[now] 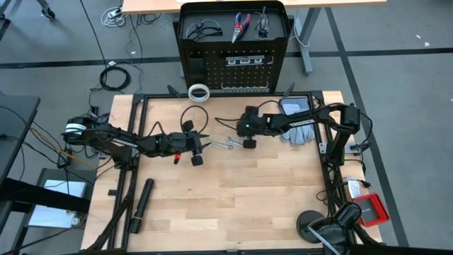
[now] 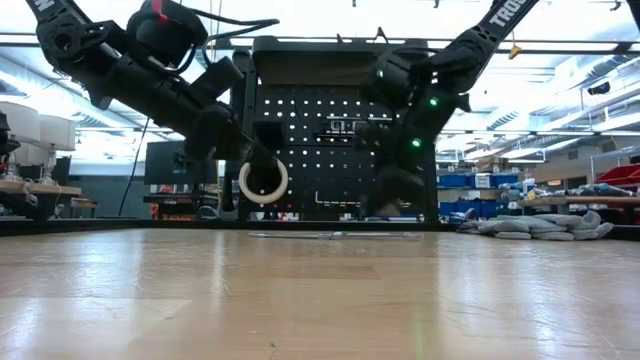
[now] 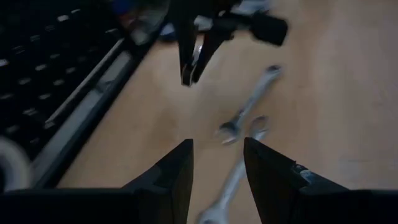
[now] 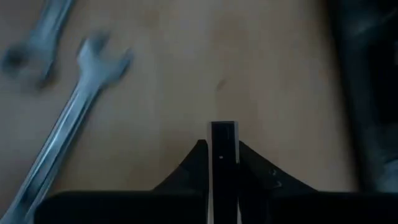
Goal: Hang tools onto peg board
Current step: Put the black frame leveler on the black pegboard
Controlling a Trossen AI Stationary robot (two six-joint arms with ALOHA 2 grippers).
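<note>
on the table's far side, the peg board (image 1: 233,53) already carries my earlier work: two pairs of black-framed glasses (image 1: 200,30), the red-and-blue-handled pliers (image 1: 241,26) and a black strip with white squares (image 1: 248,61). by my judgement most of the task is done. still to hang: the white tape ring (image 1: 199,93), sitting on the table just in front of the board, and two silver wrenches (image 1: 224,144) lying flat at mid-table between my arms. the long black cylinder (image 1: 140,205) near the front edge is not mine to hang. my left gripper (image 3: 219,163) hovers low over the wood, fingers parted to a middling gap, one wrench just ahead of its tips and the other beyond. my right gripper (image 4: 224,146) has its fingers closed on a narrow dark thing, the wrenches (image 4: 74,106) off to one side of it.
</note>
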